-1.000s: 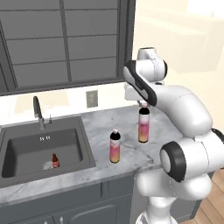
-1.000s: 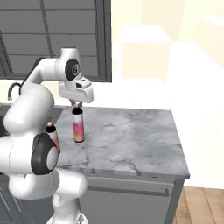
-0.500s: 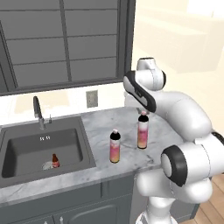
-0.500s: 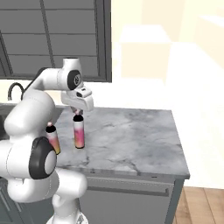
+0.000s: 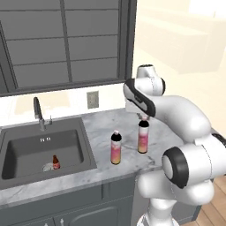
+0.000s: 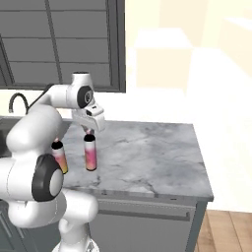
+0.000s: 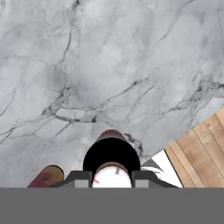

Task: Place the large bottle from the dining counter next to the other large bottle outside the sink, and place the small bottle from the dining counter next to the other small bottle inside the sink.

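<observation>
My gripper (image 5: 143, 118) is shut on the white cap of the large bottle (image 5: 143, 138), pink fading to orange. It hangs upright with its base at or just above the marble worktop (image 5: 128, 128). The other large bottle (image 5: 115, 148) stands a short way to its left, nearer the sink (image 5: 26, 150). From the right, the held bottle (image 6: 90, 154) sits beside that other one (image 6: 60, 157). The hand view looks straight down on the held bottle's cap (image 7: 111, 162) between my fingertips (image 7: 81, 179). The other small bottle (image 5: 55, 162) stands inside the sink. The small bottle from the dining counter and the dining counter are out of view.
A dark gooseneck faucet (image 5: 39, 113) rises behind the sink. Dark wall cabinets (image 5: 66, 44) hang above, and a wall outlet (image 5: 92, 99) sits behind the worktop. The marble runs on to the right (image 6: 157, 157), ending at an edge over wooden floor (image 6: 226, 226).
My gripper has come down with the large bottle, bringing its base from above the worktop to about its surface. The other bottles have not moved.
</observation>
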